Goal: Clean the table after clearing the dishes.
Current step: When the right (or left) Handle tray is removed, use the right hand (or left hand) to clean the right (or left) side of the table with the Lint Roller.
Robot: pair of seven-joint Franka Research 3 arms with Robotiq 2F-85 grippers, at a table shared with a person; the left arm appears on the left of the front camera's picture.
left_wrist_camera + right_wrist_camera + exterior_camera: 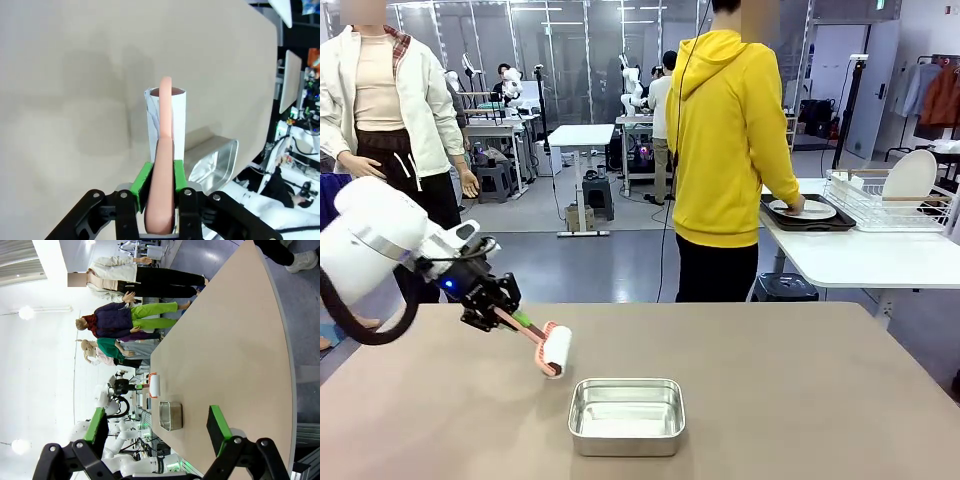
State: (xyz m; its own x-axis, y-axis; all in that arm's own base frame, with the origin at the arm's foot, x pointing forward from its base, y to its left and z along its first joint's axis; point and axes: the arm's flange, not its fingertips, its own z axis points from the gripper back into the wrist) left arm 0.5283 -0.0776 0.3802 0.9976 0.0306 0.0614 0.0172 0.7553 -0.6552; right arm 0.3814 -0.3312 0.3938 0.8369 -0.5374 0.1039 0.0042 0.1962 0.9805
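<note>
Nearest the camera, a rectangular steel pan [626, 415] sits on the taupe counter [800, 380], whose long axis runs 9 to 3 o'clock. At the pan's 10 o'clock, the left end effector [513, 318] is clamped on the pink handle of a lint roller [556, 351]. The handle points toward 4 o'clock, and the white roll lies crosswise at its tip, low over the counter; contact cannot be told. The right end effector [156, 422] has its green pads [218, 422] wide apart with nothing between them. Farther off at 2 o'clock, a white plate [812, 210] on a dark tray [815, 224] rests on a white side counter [860, 258], under the hand [791, 205] of a person in a yellow hoodie.
</note>
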